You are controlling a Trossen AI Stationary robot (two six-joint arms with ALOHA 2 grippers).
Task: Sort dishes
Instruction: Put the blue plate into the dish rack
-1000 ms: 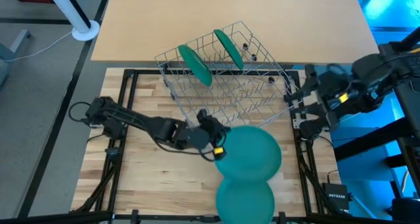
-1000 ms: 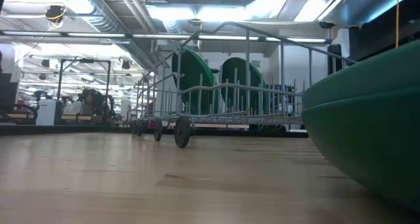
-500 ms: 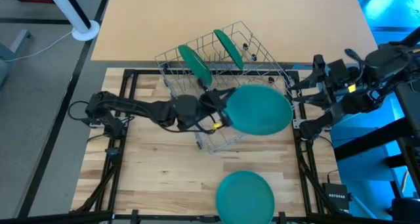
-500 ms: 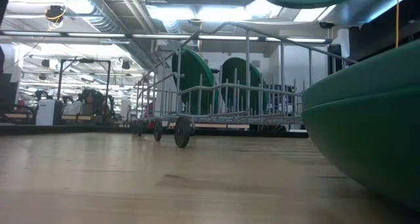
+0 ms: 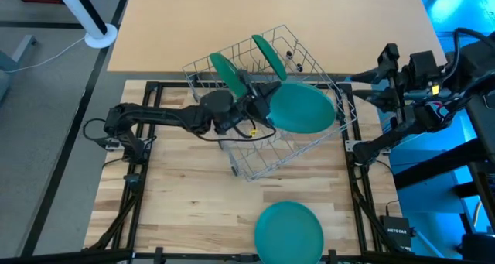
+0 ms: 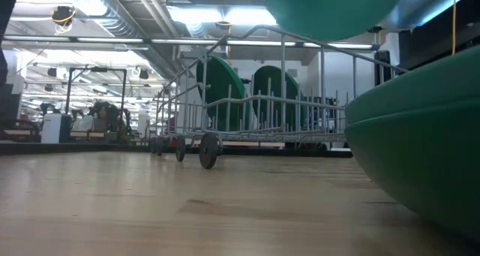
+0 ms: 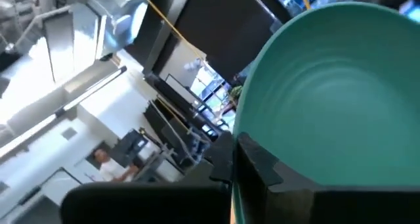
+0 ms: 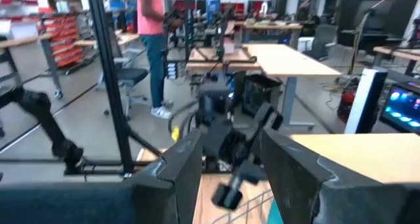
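- Left gripper point(image 5: 259, 118) above the wire rack point(image 5: 309, 128), jaws clamped on the rim of a teal-green plate point(image 5: 302, 109), which it holds in the air over the rack's right half.
- Two dark-green plates point(image 5: 229, 76) stand upright in the rack's far slots (side by side, apart).
- One more plate point(image 5: 289, 231) lies flat on the tabletop point(image 5: 186, 210) at the near edge.
- Right gripper point(image 5: 387, 59) waits off to the right, jaws parted, holding nothing.

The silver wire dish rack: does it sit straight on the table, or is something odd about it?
The silver wire dish rack sits askew, turned at an angle to the table's edges. Two dark-green plates stand in it; the left gripper holds a third above it.
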